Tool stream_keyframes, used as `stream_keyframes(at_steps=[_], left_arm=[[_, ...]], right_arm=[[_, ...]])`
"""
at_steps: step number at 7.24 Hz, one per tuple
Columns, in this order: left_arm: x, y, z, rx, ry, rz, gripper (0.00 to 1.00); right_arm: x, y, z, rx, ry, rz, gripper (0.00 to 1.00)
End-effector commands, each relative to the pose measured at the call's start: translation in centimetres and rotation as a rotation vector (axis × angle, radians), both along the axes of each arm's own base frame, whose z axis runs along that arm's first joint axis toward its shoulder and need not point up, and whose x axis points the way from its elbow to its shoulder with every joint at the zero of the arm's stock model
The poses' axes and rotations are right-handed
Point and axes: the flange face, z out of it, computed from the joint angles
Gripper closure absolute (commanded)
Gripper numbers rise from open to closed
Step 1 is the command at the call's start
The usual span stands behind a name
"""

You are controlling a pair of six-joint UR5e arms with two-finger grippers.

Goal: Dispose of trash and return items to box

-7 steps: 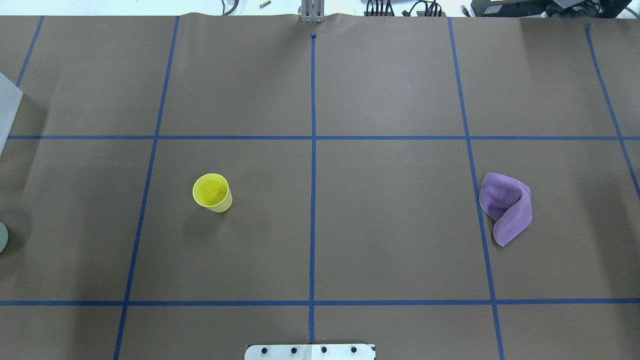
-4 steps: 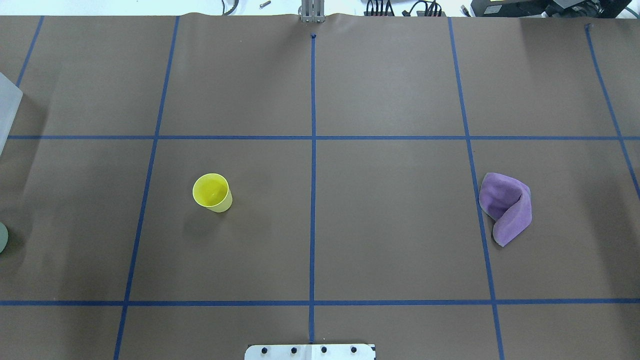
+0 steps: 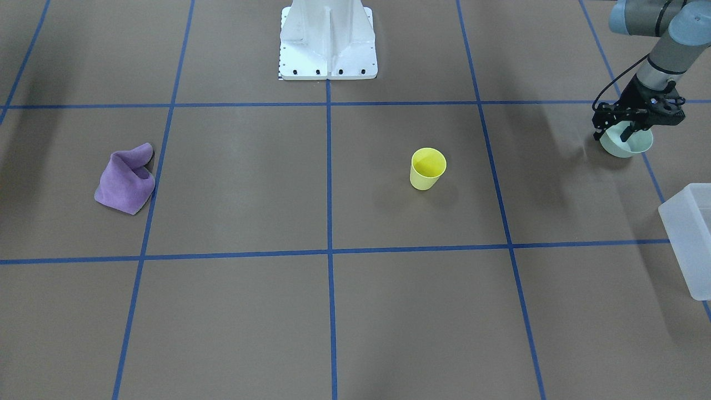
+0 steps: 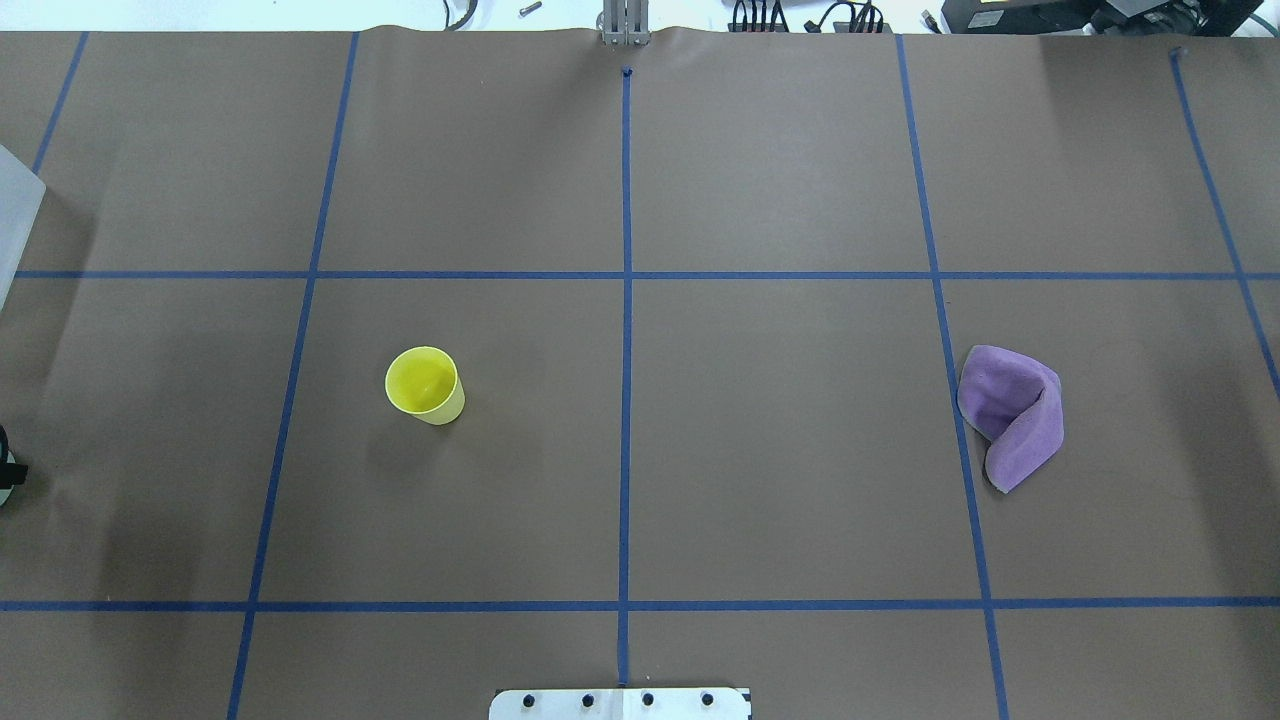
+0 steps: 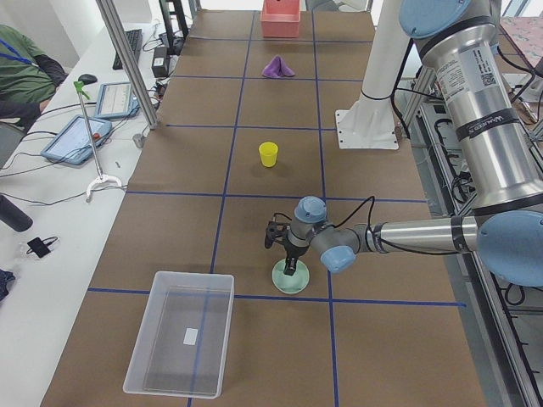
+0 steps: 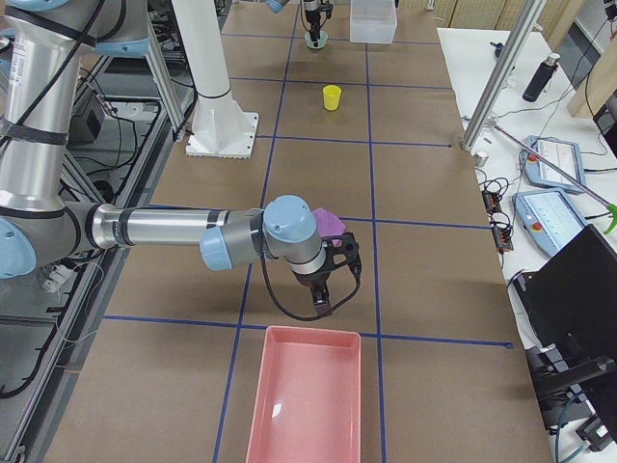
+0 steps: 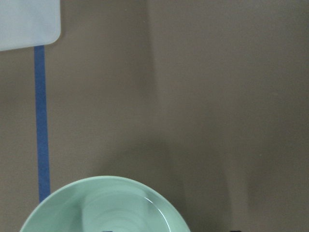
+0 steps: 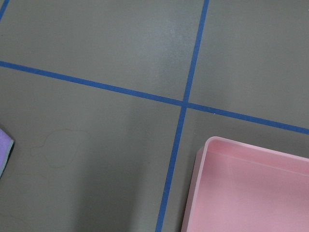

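The yellow cup [image 3: 427, 168] stands upright and alone left of the table's middle in the overhead view [image 4: 425, 385]. The frosted white box [image 3: 691, 239] stands empty at the table's left end [image 5: 182, 343]. My left gripper [image 3: 614, 136] is open and points down over a pale green bowl [image 3: 626, 145], low at its rim. The left wrist view shows the bowl [image 7: 106, 205] just below the camera and a corner of the box [image 7: 29, 21]. My right gripper [image 6: 326, 289] hangs near a purple cloth [image 6: 334, 222]. It is open.
The purple cloth [image 4: 1010, 415] lies crumpled on the right side. A pink tray [image 6: 307, 400] stands empty at the table's right end, next to my right gripper, and shows in the right wrist view [image 8: 251, 188]. The robot's white base [image 3: 328, 39] stands at the table's near edge.
At the overhead view's left edge, a black part of my left gripper now covers the sliver of green bowl that showed before. The cup and the cloth have not moved.
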Motion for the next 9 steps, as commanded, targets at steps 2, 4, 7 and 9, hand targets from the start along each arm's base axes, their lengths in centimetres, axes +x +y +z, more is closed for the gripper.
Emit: stream_keyframes(at_steps=[2, 4, 7, 9], left_arm=[[0.2, 0.0, -0.3, 0.008, 0.008, 0.005, 1.00], [-0.4, -0.1, -3.2, 0.044, 0.052, -0.002, 1.00], [-4.1, -1.7, -8.9, 0.025, 0.157, -0.065, 1.00], [-5.3, -6.1, -13.3, -0.048, 0.105, -0.143, 1.00]], right_arm=[[0.0, 0.0, 0.1, -0.001, 0.000, 0.000, 0.00], [0.0, 0.0, 0.1, -0.001, 0.000, 0.000, 0.00], [0.0, 0.0, 0.2, -0.004, 0.000, 0.000, 0.00], [-0.1, 0.1, 0.3, -0.007, -0.002, -0.002, 0.00]])
